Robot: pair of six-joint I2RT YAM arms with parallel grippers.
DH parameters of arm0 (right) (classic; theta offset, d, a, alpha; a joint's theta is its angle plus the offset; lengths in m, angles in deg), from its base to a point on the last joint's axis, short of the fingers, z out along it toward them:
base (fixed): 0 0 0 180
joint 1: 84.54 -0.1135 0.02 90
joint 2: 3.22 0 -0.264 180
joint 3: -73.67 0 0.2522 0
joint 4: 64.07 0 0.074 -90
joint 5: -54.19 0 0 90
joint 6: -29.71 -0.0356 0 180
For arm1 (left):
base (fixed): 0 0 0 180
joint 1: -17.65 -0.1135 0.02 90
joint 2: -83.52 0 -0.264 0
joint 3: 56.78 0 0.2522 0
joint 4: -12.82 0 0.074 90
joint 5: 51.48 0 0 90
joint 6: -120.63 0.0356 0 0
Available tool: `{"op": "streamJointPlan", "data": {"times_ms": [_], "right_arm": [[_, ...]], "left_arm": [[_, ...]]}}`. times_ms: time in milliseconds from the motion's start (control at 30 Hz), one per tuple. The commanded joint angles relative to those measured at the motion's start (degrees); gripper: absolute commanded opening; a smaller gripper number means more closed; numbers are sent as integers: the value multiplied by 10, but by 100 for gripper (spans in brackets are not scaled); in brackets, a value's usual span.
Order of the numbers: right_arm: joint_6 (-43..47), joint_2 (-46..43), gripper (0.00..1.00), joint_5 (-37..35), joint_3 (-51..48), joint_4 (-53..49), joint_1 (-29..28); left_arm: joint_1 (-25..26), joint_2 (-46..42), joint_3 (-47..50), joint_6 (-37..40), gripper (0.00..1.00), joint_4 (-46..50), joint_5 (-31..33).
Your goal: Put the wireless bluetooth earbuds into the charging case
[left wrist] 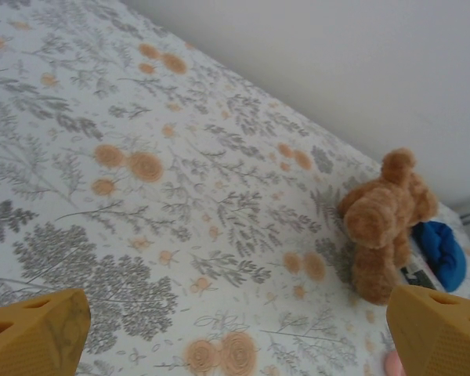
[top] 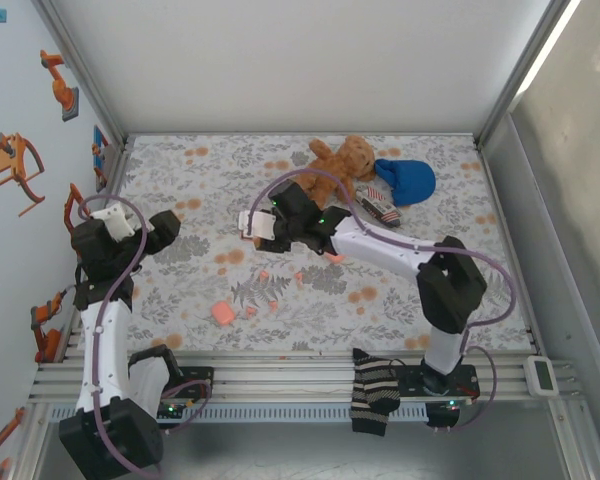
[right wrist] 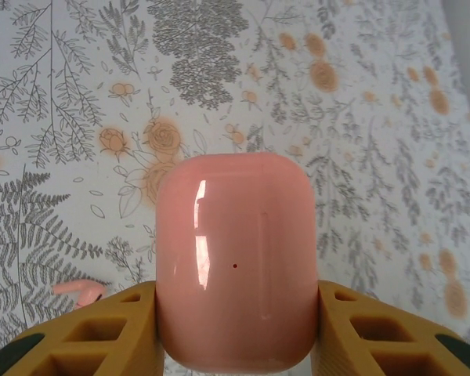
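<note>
My right gripper is shut on a glossy pink rounded charging case, its yellow fingers pressing both sides, and holds it above the floral table. One small pink earbud lies on the cloth just left of that gripper. From above, the right gripper is over the table's middle, with tiny pink earbuds scattered in front of it. My left gripper stands wide open with nothing between its fingers, over bare cloth; in the top view it is at the left edge.
A larger pink piece lies near the front middle. A brown teddy bear and a blue cloth sit at the back, with a small striped item beside them. A striped sock hangs on the front rail.
</note>
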Motion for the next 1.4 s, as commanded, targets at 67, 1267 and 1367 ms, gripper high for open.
{"op": "streamJointPlan", "data": {"times_ms": [67,1267,1367], "right_arm": [[15,-103,43,-66,-69,43,11],[-52,-374,42,-107,-193,71,-12],[-51,-370,42,-109,-192,70,-13]], "left_arm": [[20,11,14,-108,99,-128,-131],[427,190,-160,-124,82,-237,-238],[440,203,-171,-116,79,-226,-241]]}}
